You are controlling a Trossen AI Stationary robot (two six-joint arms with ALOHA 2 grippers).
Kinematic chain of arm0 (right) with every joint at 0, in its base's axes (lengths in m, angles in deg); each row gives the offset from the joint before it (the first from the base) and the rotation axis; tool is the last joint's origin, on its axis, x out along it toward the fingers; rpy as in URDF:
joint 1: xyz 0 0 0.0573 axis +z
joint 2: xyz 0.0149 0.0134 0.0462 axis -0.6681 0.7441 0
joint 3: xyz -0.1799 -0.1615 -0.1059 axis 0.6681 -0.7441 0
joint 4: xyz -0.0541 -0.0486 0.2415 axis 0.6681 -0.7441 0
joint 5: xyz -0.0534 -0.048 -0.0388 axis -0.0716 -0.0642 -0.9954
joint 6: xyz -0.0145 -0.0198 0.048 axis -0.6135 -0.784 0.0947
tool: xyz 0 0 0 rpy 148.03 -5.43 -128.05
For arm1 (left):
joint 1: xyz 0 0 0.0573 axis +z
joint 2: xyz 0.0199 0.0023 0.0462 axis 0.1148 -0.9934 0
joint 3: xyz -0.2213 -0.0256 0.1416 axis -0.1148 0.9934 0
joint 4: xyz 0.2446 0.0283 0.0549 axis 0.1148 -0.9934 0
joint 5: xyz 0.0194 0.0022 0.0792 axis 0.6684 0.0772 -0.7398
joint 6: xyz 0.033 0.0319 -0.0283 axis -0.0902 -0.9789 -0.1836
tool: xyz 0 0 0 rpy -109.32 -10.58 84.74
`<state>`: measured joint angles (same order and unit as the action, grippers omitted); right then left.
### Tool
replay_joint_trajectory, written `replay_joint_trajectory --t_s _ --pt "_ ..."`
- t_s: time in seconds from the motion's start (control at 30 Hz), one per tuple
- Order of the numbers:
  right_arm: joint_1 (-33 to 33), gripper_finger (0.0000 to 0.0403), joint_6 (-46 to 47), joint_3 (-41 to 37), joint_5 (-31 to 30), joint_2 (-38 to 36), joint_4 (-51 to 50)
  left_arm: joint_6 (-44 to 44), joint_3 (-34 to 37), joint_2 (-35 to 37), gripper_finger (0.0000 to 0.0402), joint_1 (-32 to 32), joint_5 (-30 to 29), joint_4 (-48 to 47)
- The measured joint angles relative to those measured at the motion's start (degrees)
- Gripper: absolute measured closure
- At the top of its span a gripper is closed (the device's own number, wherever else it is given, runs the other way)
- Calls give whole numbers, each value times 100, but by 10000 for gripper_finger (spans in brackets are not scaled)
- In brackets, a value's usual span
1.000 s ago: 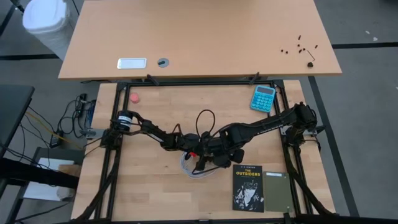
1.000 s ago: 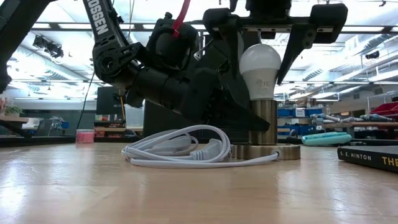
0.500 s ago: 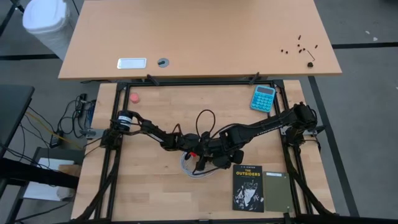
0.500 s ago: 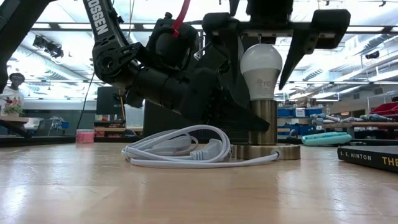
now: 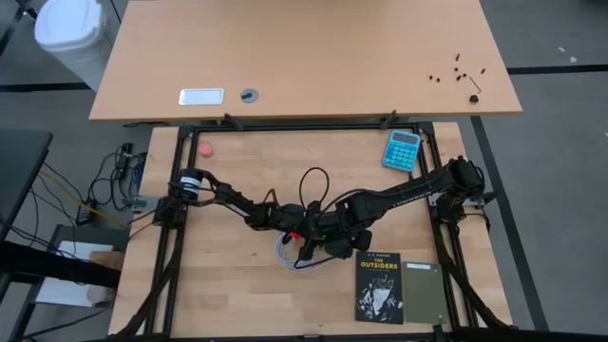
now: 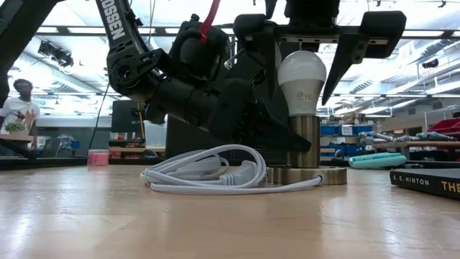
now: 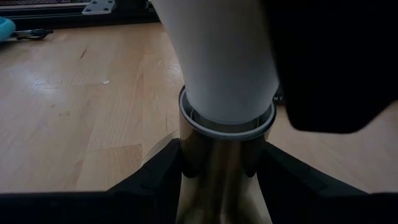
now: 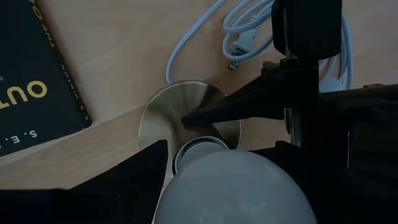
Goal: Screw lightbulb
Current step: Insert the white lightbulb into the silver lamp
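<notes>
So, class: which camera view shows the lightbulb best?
The low view: the whole lightbulb stands upright in its brass socket. The left wrist view shows only its neck, the right wrist view its dome from above; the high view hides it under the arms.

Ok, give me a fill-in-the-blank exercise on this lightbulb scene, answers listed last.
1. The lightbulb stands upright in the brass ____.
2. The left gripper is shut on the socket's ____.
3. The right gripper straddles the bulb with its jaws ____.
4. The white cable lies ____ beside the base.

Answers: socket; stem; open; coiled
</notes>
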<state>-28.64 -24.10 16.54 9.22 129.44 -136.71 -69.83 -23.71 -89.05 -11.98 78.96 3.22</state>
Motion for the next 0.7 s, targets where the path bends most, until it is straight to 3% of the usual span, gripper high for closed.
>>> replay_joint_trajectory --t_s 0.2,0.7 --pt "-2 144 8 0 -92 0 8 17 2 0 218 0 -4 7" --pt "50 142 457 0 -136 0 39 56 2 -2 218 2 -5 11"
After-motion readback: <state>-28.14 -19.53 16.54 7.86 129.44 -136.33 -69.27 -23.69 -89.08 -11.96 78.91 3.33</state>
